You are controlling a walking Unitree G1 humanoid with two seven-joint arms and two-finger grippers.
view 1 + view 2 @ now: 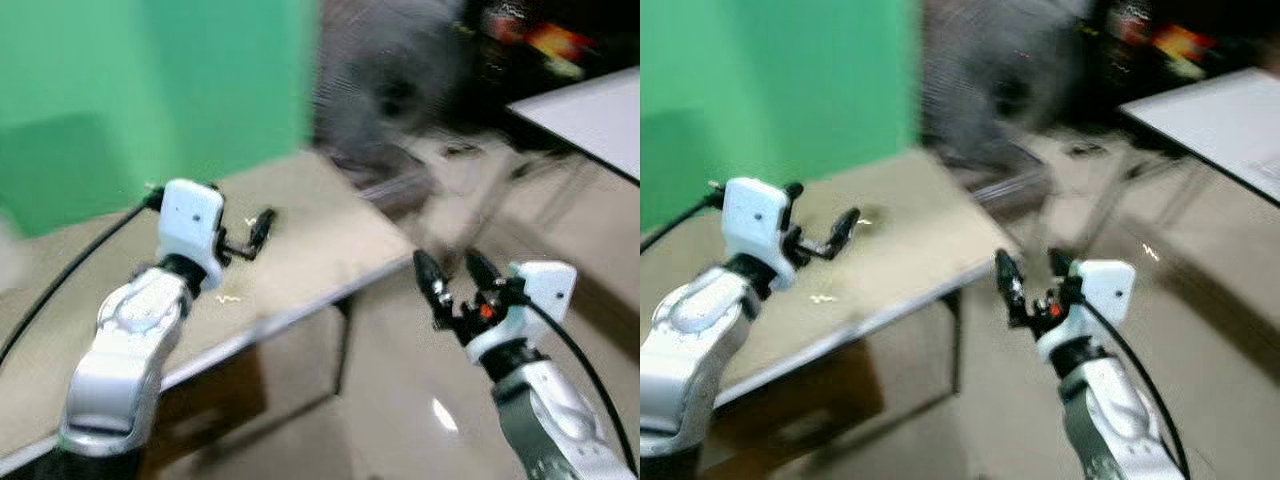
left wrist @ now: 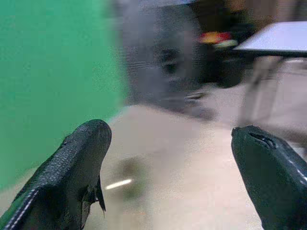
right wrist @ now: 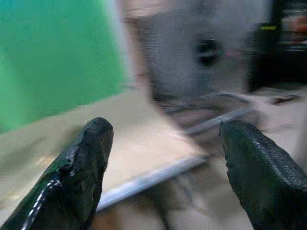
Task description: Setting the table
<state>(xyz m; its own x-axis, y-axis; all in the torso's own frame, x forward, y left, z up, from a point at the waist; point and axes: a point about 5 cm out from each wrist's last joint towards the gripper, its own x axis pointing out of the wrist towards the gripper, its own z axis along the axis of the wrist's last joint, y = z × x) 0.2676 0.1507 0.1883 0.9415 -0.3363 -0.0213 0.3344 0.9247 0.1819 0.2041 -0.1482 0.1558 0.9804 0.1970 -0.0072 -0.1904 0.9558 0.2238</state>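
the scene is blurred. a beige table (image 1: 300, 240) is seen at the centre left, before a green wall (image 1: 150, 90). the left gripper (image 1: 255, 235) is held above it, jaws apart and empty. the right gripper (image 1: 455, 280) is held at lower right beyond the table edge, jaws apart. no container can be made out.

A bare beige table (image 1: 300, 250) stands by the green wall.

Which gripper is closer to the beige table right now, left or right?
Left. The left gripper hangs above the beige table, fingers open. The right gripper is past the table's near corner, over the floor, also open.
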